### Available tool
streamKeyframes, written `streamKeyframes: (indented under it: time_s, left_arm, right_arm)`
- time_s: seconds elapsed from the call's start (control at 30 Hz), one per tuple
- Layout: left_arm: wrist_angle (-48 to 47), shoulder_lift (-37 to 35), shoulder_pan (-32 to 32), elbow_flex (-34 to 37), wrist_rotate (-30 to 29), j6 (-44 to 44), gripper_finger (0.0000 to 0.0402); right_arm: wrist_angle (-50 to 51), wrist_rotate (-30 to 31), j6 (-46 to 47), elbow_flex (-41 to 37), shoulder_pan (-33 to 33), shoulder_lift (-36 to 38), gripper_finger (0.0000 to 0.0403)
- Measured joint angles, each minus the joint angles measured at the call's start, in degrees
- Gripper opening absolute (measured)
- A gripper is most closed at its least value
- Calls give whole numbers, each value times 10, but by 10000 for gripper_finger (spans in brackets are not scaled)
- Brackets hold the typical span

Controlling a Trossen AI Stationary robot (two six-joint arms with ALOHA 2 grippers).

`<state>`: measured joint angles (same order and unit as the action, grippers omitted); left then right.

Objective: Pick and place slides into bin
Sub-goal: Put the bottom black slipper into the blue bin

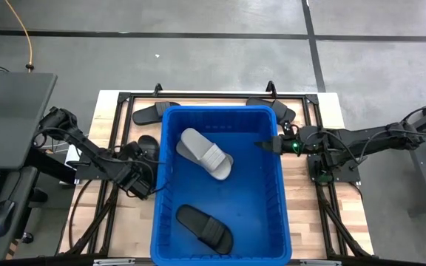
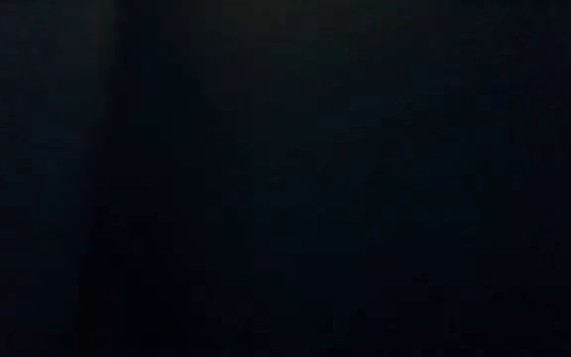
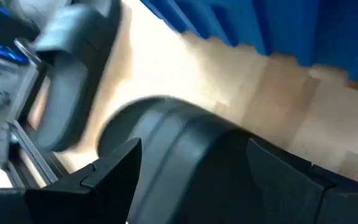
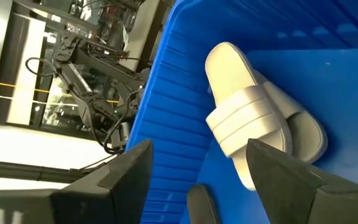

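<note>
The blue bin (image 1: 220,125) stands mid-table. Inside it lie two light grey slides (image 1: 204,153), also in the right wrist view (image 4: 247,118), and a black slide (image 1: 204,226). Another black slide (image 1: 148,146) lies flat on the wood just left of the bin. My left gripper (image 1: 143,166) is open, and its fingers stand on either side of this slide (image 3: 185,137). My right gripper (image 1: 265,144) hangs open over the bin's right rim with nothing between its fingers (image 4: 197,180). The low view is dark. My left gripper comes slanting down at the black slide beside the bin, one finger (image 3: 104,180) on each side of it. The slide lies on the table. Whether the fingers touch it, I cannot tell.
Two more black slides lie outside the bin, one at its far left corner (image 1: 154,112) and one at its far right corner (image 1: 272,109). A black metal frame (image 1: 117,100) runs round the table. A grey desk (image 1: 9,111) stands to the left.
</note>
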<state>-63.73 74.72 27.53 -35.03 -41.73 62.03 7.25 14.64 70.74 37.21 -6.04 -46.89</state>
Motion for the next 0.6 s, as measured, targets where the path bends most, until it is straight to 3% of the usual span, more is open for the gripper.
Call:
streamKeyframes:
  time_s: [0.27, 0.6]
  left_arm:
    - [-47, 7, 33, 6, -62, 90, 280]
    - [-18, 17, -20, 27, -57, 53, 280]
  right_arm:
    - [3, 0, 1, 0, -1, 0, 248]
    - [11, 29, 16, 0, -1, -16, 248]
